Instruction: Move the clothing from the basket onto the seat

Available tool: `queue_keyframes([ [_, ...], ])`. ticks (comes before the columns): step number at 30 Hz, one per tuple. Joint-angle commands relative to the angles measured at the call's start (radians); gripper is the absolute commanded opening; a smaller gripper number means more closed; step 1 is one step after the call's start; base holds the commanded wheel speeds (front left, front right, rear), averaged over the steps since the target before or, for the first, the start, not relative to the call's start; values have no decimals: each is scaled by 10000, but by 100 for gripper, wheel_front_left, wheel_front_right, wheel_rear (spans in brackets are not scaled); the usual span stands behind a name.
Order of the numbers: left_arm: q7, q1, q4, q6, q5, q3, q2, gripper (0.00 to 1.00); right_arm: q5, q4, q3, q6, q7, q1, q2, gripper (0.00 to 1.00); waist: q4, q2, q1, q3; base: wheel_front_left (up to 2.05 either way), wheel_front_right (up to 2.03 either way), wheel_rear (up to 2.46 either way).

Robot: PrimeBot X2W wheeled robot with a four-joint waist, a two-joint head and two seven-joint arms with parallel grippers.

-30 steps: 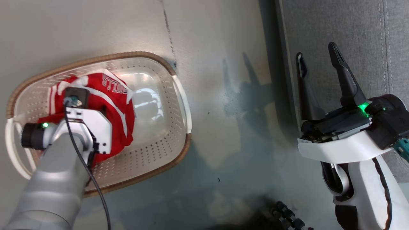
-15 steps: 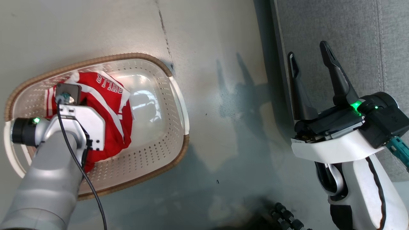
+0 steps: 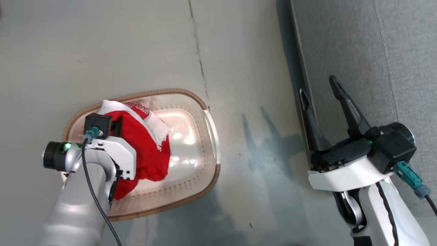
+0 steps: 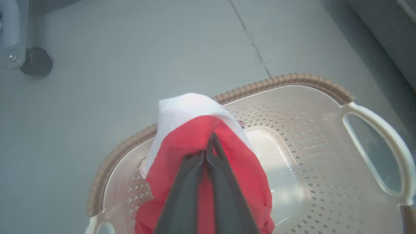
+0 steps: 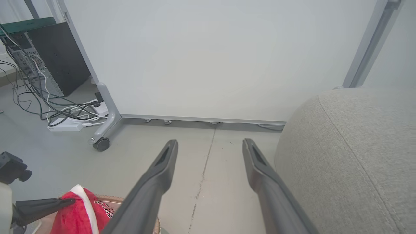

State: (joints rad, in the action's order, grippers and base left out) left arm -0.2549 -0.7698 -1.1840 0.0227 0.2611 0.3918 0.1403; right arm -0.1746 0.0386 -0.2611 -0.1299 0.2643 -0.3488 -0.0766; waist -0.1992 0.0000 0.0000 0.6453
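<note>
Hanging from a small pinch of fabric, the clothing (image 4: 237,169) could be dropped if the fold slips from the left gripper (image 4: 210,138), whose fingers are closed together on it over the basket (image 4: 292,79) — or a trailing hem could be snagged on its rim and the basket dragged across the floor (image 3: 136,51). Nothing else is seen on the basket's pale bottom. The right gripper (image 3: 316,84) is held empty, fingers apart, beside the seat (image 3: 375,51), on which nothing is laid yet.
</note>
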Motion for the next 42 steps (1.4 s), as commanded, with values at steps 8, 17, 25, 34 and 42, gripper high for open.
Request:
queue_keyframes([
  [8, -84, 1702, 2926, 200, 282, -438, -120, 0, 144, 425, 488, -13, 34, 749, -230, 100, 947, 0, 0, -2120, 0, 0, 0],
  [17, -89, 3484, 6613, 470, 301, -1029, -262, 0, 148, 760, 872, -11, 33, 1338, -332, 100, 1453, 0, 0, -3500, 0, 0, 0],
  [25, -88, 4352, 9309, 405, 49, -1294, -275, 0, 189, 881, 1090, -11, -48, 1773, -326, 100, 1613, 0, 0, -4359, 0, 0, 0],
  [34, 0, 5230, 10660, 94, 59, -983, -117, 0, 93, 1056, 1060, -11, -196, 2344, -227, 100, 1503, 0, 0, -5345, 0, 0, 0],
  [42, 476, 6069, 11620, 255, 71, -758, 84, 0, 78, 1085, 1039, -11, -391, 3013, -82, 100, 1482, 0, 0, -6133, 0, 0, 0],
])
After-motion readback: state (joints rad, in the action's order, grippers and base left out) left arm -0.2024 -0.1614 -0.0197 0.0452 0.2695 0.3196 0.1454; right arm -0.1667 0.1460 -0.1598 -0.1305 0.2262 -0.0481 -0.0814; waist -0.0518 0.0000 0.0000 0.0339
